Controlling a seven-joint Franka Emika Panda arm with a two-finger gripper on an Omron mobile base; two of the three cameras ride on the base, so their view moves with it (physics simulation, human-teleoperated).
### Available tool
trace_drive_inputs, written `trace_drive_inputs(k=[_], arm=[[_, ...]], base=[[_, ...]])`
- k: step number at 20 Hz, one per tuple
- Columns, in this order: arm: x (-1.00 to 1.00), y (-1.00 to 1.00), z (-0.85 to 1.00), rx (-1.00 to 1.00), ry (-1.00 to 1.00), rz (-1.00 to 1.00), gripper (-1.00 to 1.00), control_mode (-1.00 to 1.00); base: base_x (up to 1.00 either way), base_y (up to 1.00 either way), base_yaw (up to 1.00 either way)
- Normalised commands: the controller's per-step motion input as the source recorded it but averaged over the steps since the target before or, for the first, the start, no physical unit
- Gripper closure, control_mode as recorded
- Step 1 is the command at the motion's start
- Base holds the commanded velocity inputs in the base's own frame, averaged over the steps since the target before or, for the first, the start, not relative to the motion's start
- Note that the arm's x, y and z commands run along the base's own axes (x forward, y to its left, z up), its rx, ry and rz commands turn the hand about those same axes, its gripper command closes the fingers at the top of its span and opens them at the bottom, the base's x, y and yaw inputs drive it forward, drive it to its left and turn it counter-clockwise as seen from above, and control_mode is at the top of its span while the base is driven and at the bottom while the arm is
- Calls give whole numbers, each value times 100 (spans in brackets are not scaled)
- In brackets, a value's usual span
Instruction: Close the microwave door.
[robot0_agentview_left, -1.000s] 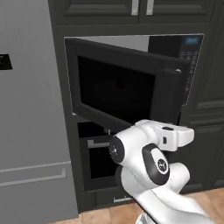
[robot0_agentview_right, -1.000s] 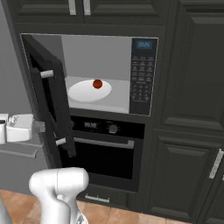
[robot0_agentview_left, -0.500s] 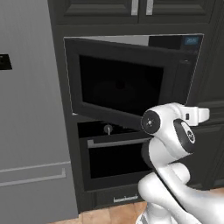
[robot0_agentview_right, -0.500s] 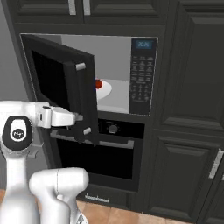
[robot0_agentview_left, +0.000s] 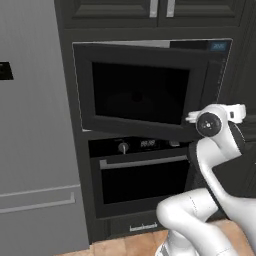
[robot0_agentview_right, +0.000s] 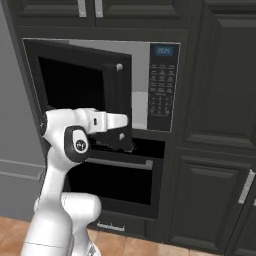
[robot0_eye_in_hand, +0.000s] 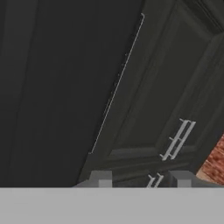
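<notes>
Microwave door (robot0_agentview_right: 80, 95) stands partly swung in, hinged on its left edge, its free right edge still out from the microwave (robot0_agentview_right: 150, 85) front, so a wedge of pale grey interior (robot0_agentview_right: 140, 85) shows between door edge and keypad (robot0_agentview_right: 162, 87). What sits inside that cavity I cannot tell; the door covers most of it from both base cameras. From the left base camera the door's dark glass window (robot0_agentview_left: 140, 92) faces me almost square, and a thin strip of grey cavity peeks above its top edge. My pincer (robot0_agentview_right: 119, 141) is tucked against the door's lower right corner, beside the lower silver mount of the handle (robot0_agentview_right: 118, 100); whether my tips are apart or together I cannot tell, they are lost against the black. Through the hand camera, my two tips (robot0_eye_in_hand: 100, 178) poke up at the bottom, with a flat dark surface spread over the left half and a dark cabinet door (robot0_eye_in_hand: 175, 87) with paired silver handles (robot0_eye_in_hand: 177, 139) on the right. Below the microwave sits the oven (robot0_agentview_left: 142, 175), its door shut, horizontal handle (robot0_agentview_left: 145, 161) across it. A grey fridge (robot0_agentview_left: 35, 140) stands to the left.
</notes>
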Motion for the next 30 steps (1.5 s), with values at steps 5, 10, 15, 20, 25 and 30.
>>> trace_drive_inputs(k=[5, 10, 15, 20, 25, 30], arm=[[98, -6, 0, -1, 15, 12, -100, -100], [81, 0, 0, -5, 16, 4, -100, -100], [78, 0, -2, -2, 7, 1, -100, -100], [75, 0, -4, -1, 2, 0, -100, -100], [66, 0, -6, 0, 0, 0, -100, -100], [56, 0, -6, 0, 0, 0, -100, -100]], base=[[0, 0, 0], [0, 0, 0], [0, 0, 0], [0, 0, 0], [0, 0, 0], [0, 0, 0]])
